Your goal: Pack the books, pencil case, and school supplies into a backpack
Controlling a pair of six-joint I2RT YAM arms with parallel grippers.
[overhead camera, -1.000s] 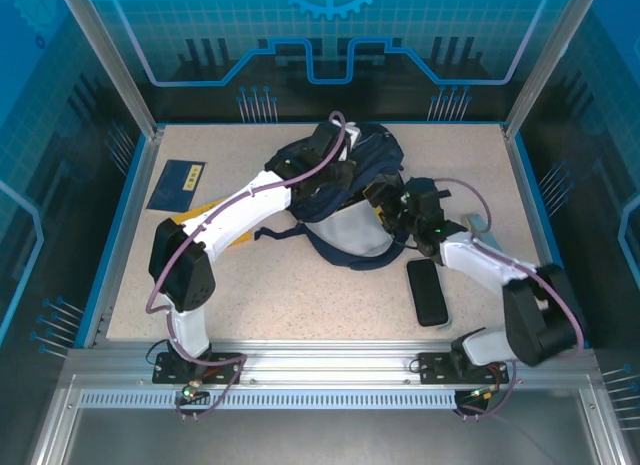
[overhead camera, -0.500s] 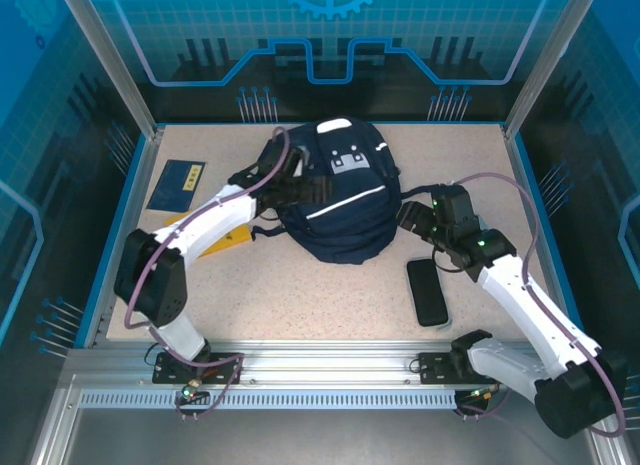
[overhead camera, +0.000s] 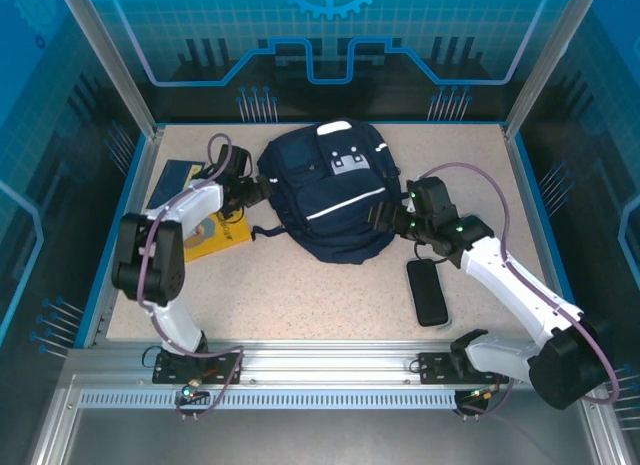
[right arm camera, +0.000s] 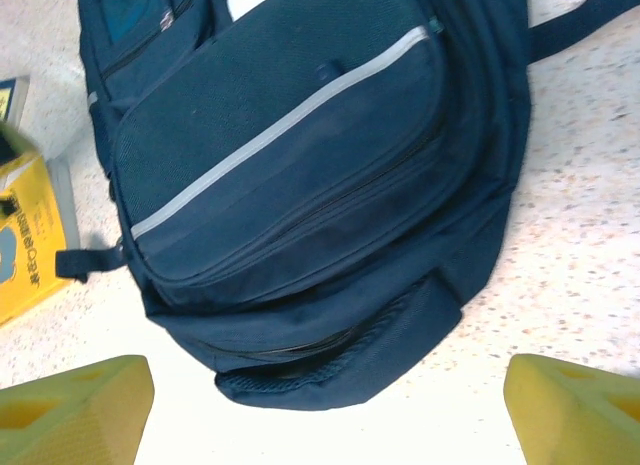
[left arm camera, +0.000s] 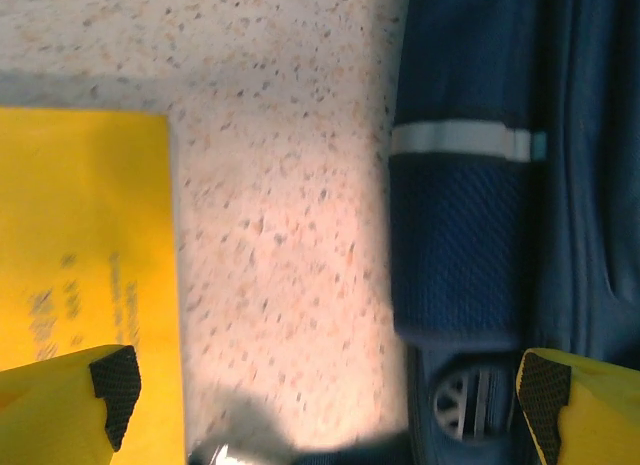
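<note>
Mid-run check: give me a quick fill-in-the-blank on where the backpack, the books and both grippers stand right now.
1. The left gripper and the right gripper are both ___, holding nothing.
2. In the left wrist view, the book lying beside the backpack is coloured ___.
3. The black flat item lies on the robot's ___ side of the table.

Missing words: open; yellow; right.

Navy backpack (overhead camera: 330, 197) lies flat mid-table, yellow book (overhead camera: 214, 238) and navy book (overhead camera: 168, 182) left, black phone (overhead camera: 428, 291) right.
</note>
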